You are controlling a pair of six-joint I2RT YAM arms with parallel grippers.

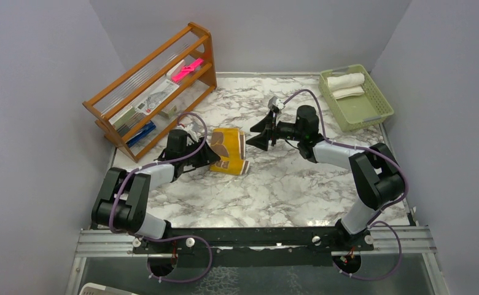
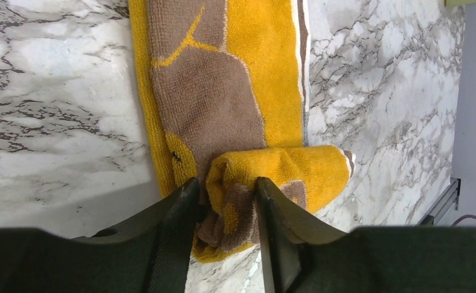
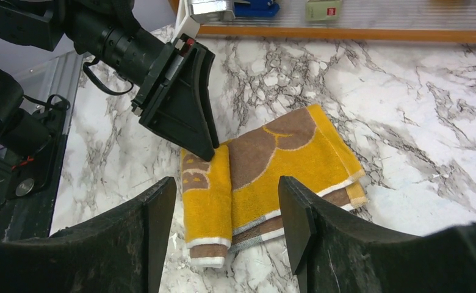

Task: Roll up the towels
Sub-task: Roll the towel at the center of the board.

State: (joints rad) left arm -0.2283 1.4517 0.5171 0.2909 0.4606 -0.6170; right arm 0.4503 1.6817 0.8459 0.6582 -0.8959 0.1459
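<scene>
Left gripper: the left gripper (image 2: pixel 226 190) is nearly closed, its jaws pinching one end of the first turn rolled into the mustard-yellow towel (image 2: pixel 266 91).
Right gripper: the right gripper (image 3: pixel 226 201) is spread wide and holds nothing. It hangs above the table just off the towel's 2 o'clock corner in the top view.
Towel in hand: it lies folded flat near the middle of the marble table (image 1: pixel 286 184). The short roll is at its 6 o'clock end and the flat run stretches toward 12 o'clock.
Other towel: the cream-white towel (image 1: pixel 346 80) lies rolled in the green basket (image 1: pixel 361 109), far off at 2 o'clock.
Risk, skew: only one end of the roll is gripped and the other end sticks out free. Turning from here would likely wind it into a cone.
Risk, slack: the turn looks loose, so letting go to regrip could let it spring open.
Risk, drag: nothing pins the flat end, so the whole cloth may slide instead of winding.
Room: there is open marble from 3 to 6 o'clock of the towel.
Edges: the wooden rack (image 1: pixel 145 80) stands close at 10 o'clock, near the left arm's wrist.
</scene>
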